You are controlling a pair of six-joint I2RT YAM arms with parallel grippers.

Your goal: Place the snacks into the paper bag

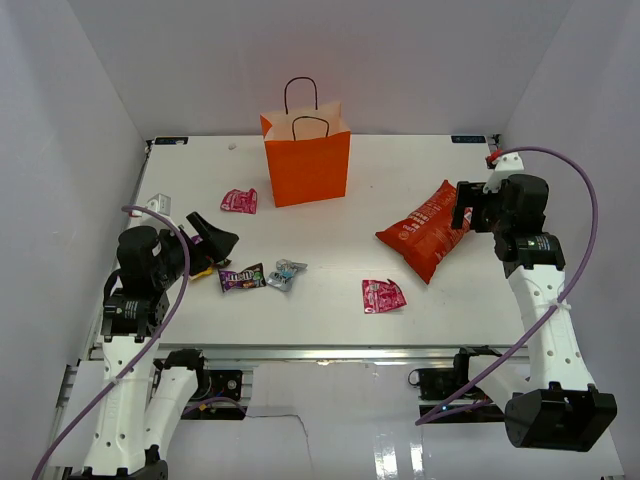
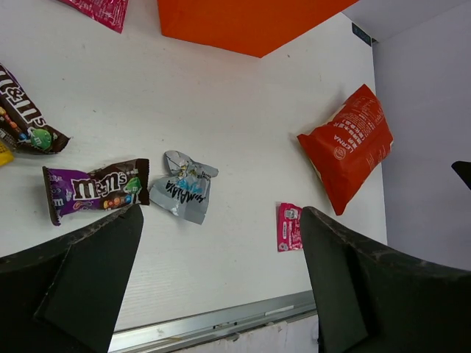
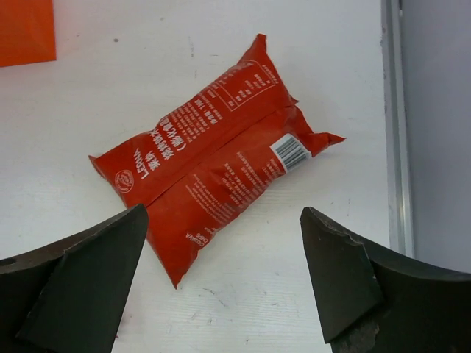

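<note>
The orange paper bag (image 1: 306, 160) stands upright at the back centre, handles up. The red chip bag (image 1: 425, 228) lies flat at the right; my right gripper (image 1: 462, 208) hovers open over its far end, and in the right wrist view the chip bag (image 3: 213, 162) lies between and ahead of the spread jaws of the right gripper (image 3: 224, 220). My left gripper (image 1: 222, 245) is open and empty at the left, above the purple packet (image 2: 96, 190) and silver-blue packet (image 2: 184, 193). One pink packet (image 1: 239, 200) lies left of the paper bag, another pink packet (image 1: 383, 295) front centre.
A dark brown candy packet (image 2: 22, 114) and a sliver of the yellow packet (image 2: 4, 153) lie at the left edge of the left wrist view. The table's metal front rail (image 2: 213, 323) runs just below the left gripper. White walls enclose the table.
</note>
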